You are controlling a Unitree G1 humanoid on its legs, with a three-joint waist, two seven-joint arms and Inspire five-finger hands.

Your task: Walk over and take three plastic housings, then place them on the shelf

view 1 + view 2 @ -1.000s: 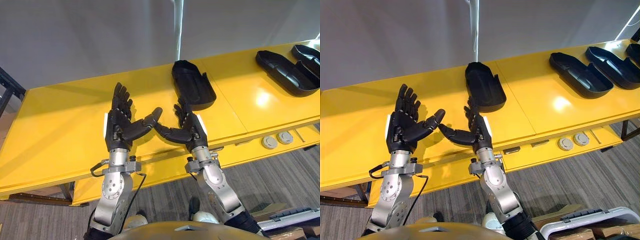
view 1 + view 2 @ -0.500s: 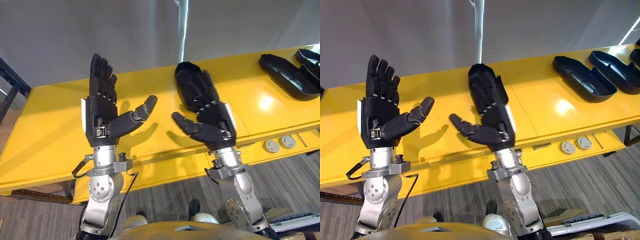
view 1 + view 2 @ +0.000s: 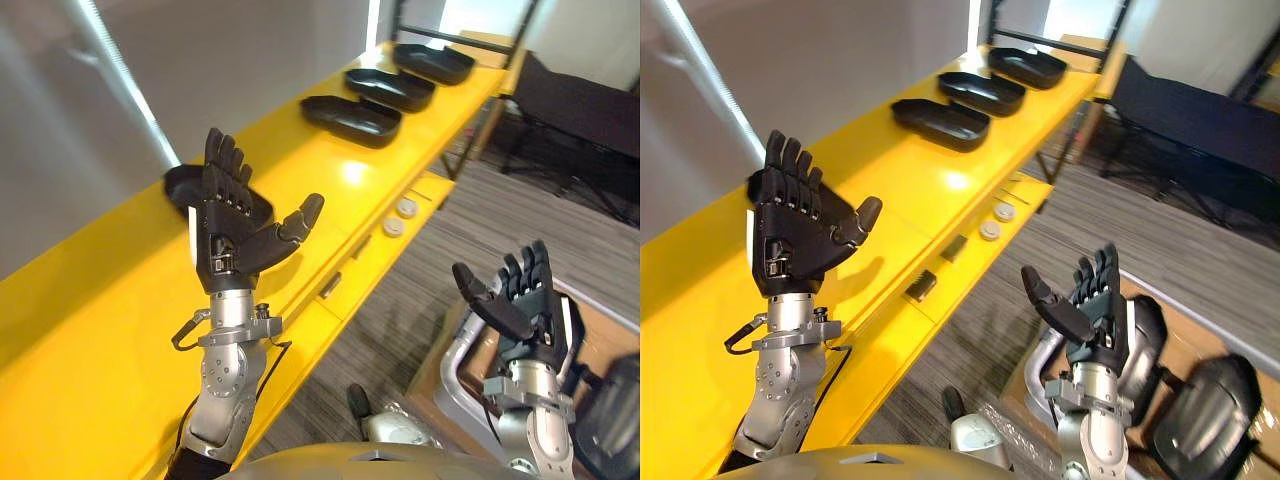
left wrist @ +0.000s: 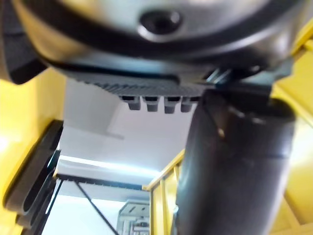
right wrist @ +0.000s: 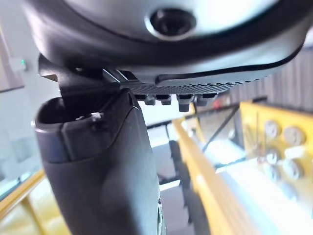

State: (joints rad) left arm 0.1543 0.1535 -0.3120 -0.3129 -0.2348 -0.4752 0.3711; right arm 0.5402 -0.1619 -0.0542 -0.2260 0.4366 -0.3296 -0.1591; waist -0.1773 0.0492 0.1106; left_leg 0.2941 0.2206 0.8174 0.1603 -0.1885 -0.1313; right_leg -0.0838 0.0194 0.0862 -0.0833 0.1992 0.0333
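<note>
The left hand (image 3: 235, 240) is raised upright above the long yellow desk (image 3: 90, 330), fingers straight and spread, thumb angled out to the right, palm empty. One black plastic housing (image 3: 180, 188) lies on the desk just behind it, partly hidden by the fingers. Three more black plastic housings (image 3: 350, 117) (image 3: 390, 88) (image 3: 432, 62) lie in a row on the desk's far end, well apart from both hands. The right hand (image 3: 525, 300) is held up to the right, off the desk, over the grey carpeted floor (image 3: 400, 300) and a brown cardboard box (image 3: 1185, 350), fingers spread, holding nothing
</note>
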